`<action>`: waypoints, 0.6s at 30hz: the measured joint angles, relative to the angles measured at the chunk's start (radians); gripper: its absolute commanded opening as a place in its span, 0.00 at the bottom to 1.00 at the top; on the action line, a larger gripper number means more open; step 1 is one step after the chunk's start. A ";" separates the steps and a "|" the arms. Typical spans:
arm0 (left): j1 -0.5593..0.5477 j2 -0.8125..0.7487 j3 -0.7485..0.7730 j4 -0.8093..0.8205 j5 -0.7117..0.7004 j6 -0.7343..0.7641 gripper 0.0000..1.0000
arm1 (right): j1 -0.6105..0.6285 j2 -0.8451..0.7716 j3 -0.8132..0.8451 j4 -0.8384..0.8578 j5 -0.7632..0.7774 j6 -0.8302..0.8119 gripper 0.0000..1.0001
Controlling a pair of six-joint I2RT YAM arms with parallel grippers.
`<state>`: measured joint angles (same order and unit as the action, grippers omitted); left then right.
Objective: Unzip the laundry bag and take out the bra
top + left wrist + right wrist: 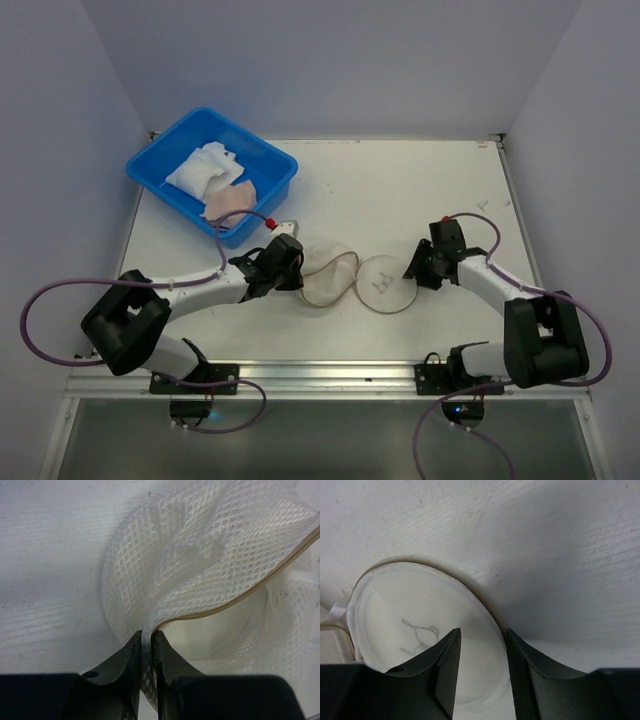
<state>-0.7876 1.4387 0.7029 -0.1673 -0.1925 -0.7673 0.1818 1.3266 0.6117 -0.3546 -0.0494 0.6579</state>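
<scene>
The laundry bag lies open mid-table, its cream mesh body slumped on the left. Its flat round face with the black bra-outline mark lies to the right. My left gripper is shut on a fold of the mesh beside the tan zipper; in the left wrist view the mesh is pinched between the fingers. My right gripper is open, and in the right wrist view it straddles the right rim of the round face. No bra shows inside the bag.
A blue tub stands at the back left of the white table, close behind my left gripper. It holds white cloth and a pinkish-beige cloth. Grey walls enclose the table.
</scene>
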 measured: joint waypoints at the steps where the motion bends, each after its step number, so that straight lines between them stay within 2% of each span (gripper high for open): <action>1: 0.001 0.000 0.000 -0.002 0.000 0.000 0.18 | 0.000 0.007 0.003 0.003 -0.003 -0.007 0.33; 3: 0.001 0.000 0.000 -0.005 -0.002 0.000 0.18 | 0.000 0.011 0.003 0.000 -0.013 -0.018 0.23; 4: 0.001 0.000 0.000 -0.006 -0.002 0.000 0.18 | 0.000 0.011 0.003 -0.003 -0.017 -0.023 0.12; 6: 0.001 0.000 0.000 -0.006 -0.002 0.000 0.18 | 0.000 0.012 0.003 -0.005 -0.024 -0.030 0.02; 13: 0.002 0.000 0.000 -0.005 -0.001 0.000 0.18 | 0.008 -0.027 0.032 -0.076 -0.016 -0.055 0.00; 18: 0.002 0.009 0.000 0.004 0.005 -0.001 0.17 | 0.053 -0.152 0.181 -0.224 0.071 -0.084 0.00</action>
<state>-0.7860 1.4479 0.7029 -0.1635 -0.1875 -0.7685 0.2344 1.1744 0.7929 -0.5781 0.0216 0.5735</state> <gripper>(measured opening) 0.175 0.026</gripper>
